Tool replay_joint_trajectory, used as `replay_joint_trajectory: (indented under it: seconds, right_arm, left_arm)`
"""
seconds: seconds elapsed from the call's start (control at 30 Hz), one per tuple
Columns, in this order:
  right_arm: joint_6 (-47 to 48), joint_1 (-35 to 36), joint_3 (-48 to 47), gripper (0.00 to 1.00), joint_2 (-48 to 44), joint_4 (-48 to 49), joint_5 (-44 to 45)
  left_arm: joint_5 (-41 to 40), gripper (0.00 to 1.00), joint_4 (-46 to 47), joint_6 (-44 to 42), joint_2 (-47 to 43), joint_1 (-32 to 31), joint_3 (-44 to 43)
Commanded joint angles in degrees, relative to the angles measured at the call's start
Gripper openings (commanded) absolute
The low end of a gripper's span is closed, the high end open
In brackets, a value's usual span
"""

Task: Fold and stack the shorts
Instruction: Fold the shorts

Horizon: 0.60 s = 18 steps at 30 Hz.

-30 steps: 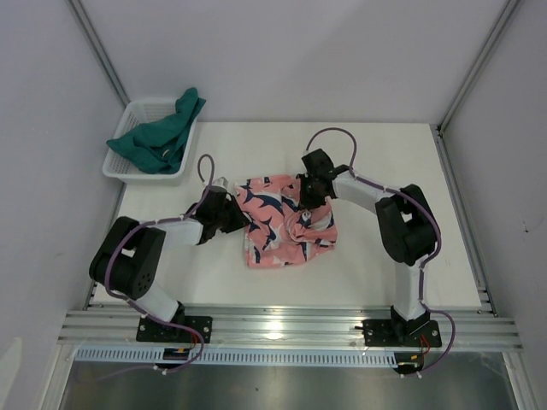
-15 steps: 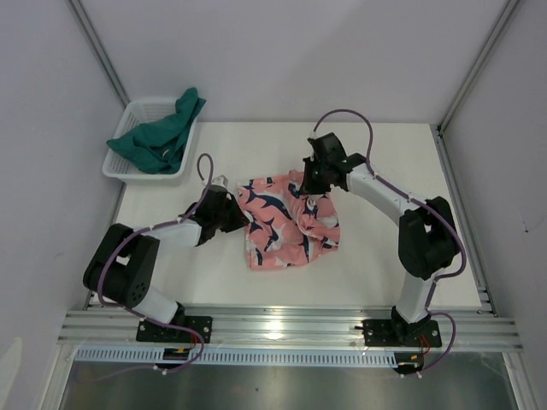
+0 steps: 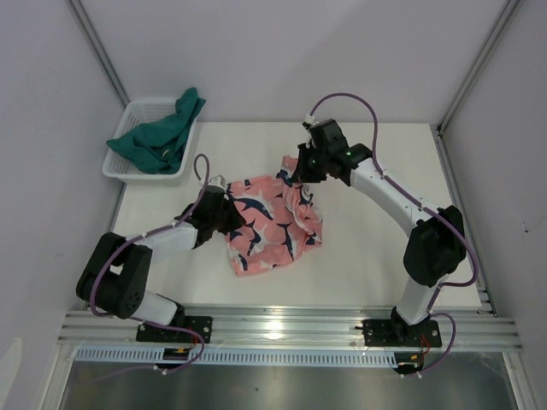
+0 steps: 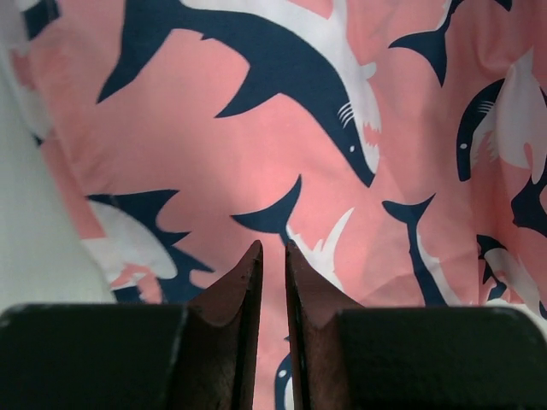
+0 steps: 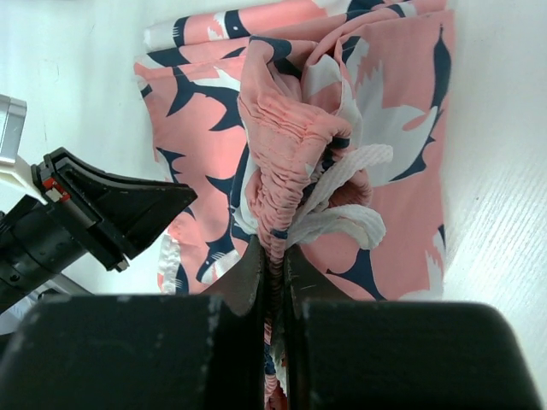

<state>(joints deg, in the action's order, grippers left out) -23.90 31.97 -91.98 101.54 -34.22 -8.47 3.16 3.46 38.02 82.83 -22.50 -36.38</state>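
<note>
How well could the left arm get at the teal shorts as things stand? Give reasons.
Probably well: the left gripper looks empty, just above the shark shorts. The way seems free, with the teal shorts lying uncovered in the basket.

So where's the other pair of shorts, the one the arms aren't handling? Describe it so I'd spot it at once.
Look to the far left corner of the white table, where a white mesh basket sits. The dark teal shorts lie crumpled in it, one end draped over its far rim. They are plain, unlike the salmon-pink shark-print pair mid-table.
</note>
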Motion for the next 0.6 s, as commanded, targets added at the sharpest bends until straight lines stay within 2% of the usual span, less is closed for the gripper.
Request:
replay_joint_trajectory:
  seconds: [0.0, 0.57]
  right_arm:
    - [0.52, 0.20, -3.29, 0.00, -3.62, -1.55, -0.23]
    - [0.08, -0.42, -4.52, 0.00, -6.00, -1.99, -2.08]
  left_arm:
    - [-0.70, 0.18, 0.05, -1.63, 0.22, -0.26, -1.23]
    - [0.27, 0.17, 3.04, -2.25, 9.72, -0.35, -2.73]
